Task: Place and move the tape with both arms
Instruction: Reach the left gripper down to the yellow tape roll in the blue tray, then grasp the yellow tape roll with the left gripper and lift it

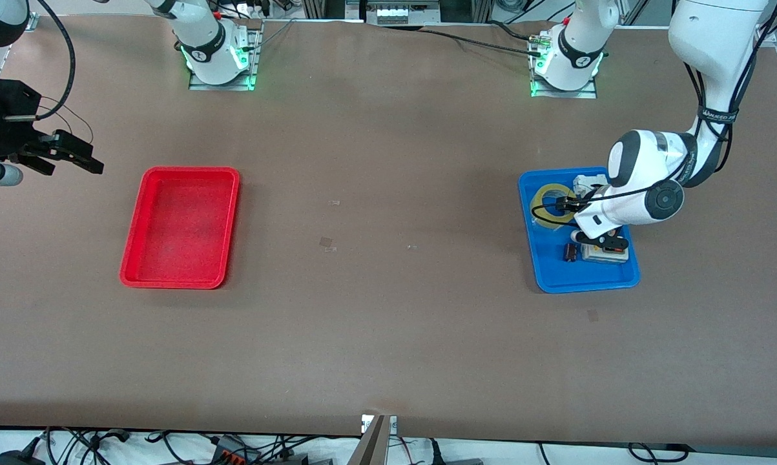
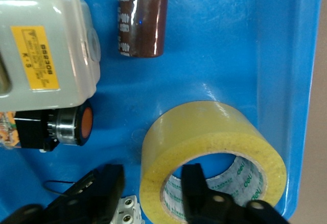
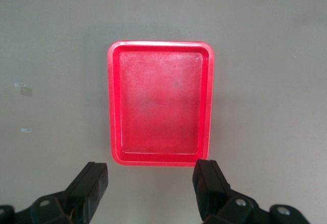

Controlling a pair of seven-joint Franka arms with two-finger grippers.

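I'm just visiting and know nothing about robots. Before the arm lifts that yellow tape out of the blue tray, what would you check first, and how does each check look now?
1. One finger of the left gripper inside the hole of the tape, the other outside its wall: ok.
2. Jaws closed firmly on the wall: not yet; a gap shows at the outer finger.
3. Tape lying flat in the blue tray: ok.
4. Brown cylinder and grey switch box apart from the tape: ok.
5. Red tray ready to receive: ok, nothing in it.
6. Right gripper waiting open over the table near the red tray: ok.
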